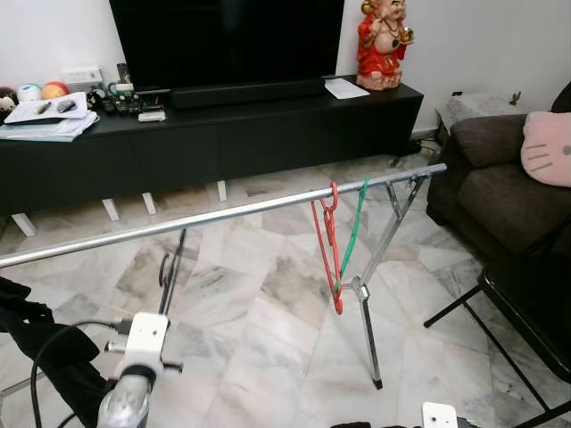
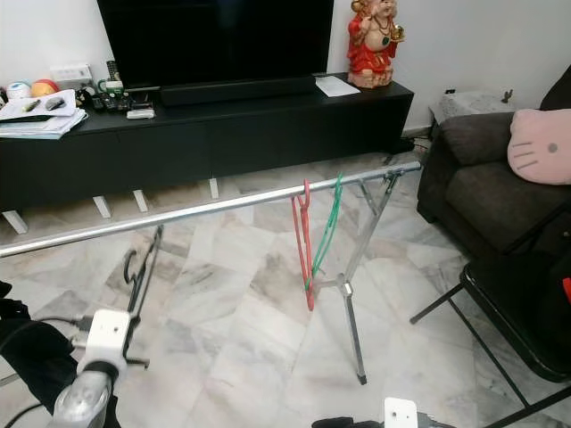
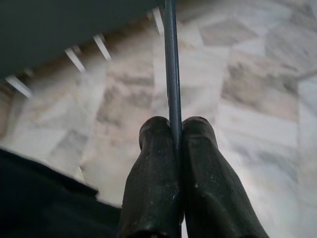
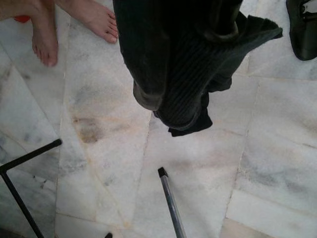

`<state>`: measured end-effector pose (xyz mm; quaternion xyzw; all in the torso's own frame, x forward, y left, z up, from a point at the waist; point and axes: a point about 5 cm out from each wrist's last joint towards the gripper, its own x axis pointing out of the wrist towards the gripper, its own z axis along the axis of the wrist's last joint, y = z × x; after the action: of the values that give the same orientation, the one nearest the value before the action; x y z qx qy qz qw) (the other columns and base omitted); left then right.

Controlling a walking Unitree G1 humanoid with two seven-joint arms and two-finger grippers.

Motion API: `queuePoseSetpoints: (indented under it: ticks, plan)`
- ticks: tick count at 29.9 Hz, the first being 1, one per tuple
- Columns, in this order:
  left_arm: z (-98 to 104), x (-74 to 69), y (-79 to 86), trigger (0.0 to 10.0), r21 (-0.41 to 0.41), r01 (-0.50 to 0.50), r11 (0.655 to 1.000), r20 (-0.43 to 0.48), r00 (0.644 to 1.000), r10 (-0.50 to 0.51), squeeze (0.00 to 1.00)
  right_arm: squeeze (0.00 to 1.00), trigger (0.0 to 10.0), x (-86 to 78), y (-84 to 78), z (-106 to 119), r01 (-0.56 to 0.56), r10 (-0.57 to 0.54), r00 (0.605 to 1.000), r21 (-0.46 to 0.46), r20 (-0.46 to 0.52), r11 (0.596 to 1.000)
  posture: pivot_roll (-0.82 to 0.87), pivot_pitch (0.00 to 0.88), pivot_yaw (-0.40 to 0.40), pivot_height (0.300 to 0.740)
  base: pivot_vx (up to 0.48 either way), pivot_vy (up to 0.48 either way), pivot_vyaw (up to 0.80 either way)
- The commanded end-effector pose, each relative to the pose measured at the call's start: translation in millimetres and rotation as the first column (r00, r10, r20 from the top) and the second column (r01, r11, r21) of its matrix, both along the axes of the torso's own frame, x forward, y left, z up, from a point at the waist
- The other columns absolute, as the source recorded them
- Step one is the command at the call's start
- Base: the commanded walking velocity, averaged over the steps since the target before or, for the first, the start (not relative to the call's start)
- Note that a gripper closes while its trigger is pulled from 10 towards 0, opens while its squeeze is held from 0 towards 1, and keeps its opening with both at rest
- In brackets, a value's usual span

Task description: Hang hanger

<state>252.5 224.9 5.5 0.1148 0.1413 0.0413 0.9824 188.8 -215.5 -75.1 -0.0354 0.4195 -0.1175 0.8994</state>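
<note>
Here, left gripper (image 3: 174, 136) fingers (image 3: 153, 168) clamped on black hanger (image 1: 171, 267) below rail (image 1: 223, 217); right gripper's state unclear.

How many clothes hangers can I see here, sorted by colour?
Red plastic hanger, on the metal rail: 1
Green plastic hanger, on the rail: 1
Black hanger, clamped in the left gripper: 1
Total: 3

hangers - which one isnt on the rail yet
The black hanger, pinched in the left gripper below the silver rail. The red hanger and green hanger already hang from it near the right end.
</note>
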Motion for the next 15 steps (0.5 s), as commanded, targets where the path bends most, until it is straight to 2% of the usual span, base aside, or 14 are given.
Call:
queuePoseSetpoints:
  ticks: [1,4,15]
  plan:
    - [-2.5,-6.3,0.7,10.0,-0.018,0.015,1.0,-0.009,1.0,-0.015,0.0,0.0,10.0,3.6,-1.5,2.3,0.002,-0.002,1.0,-0.001,0.013,1.0,0.04,0.0,0.009,0.74,0.0,0.0,0.0]
    - [-4.2,-10.4,1.8,10.0,-0.022,0.042,0.999,-0.022,0.999,-0.042,0.0,0.0,10.0,7.5,-3.7,4.8,0.009,-0.009,1.0,-0.001,0.028,1.0,0.05,0.0,0.006,0.74,0.0,0.0,0.0]
    - [-4.5,-16.2,6.9,10.0,-0.068,0.027,0.997,-0.04,0.999,-0.03,0.0,0.0,10.0,13.8,-5.8,8.9,0.027,-0.027,0.998,0.003,0.055,1.0,0.06,0.0,0.002,0.74,0.0,0.0,0.0]
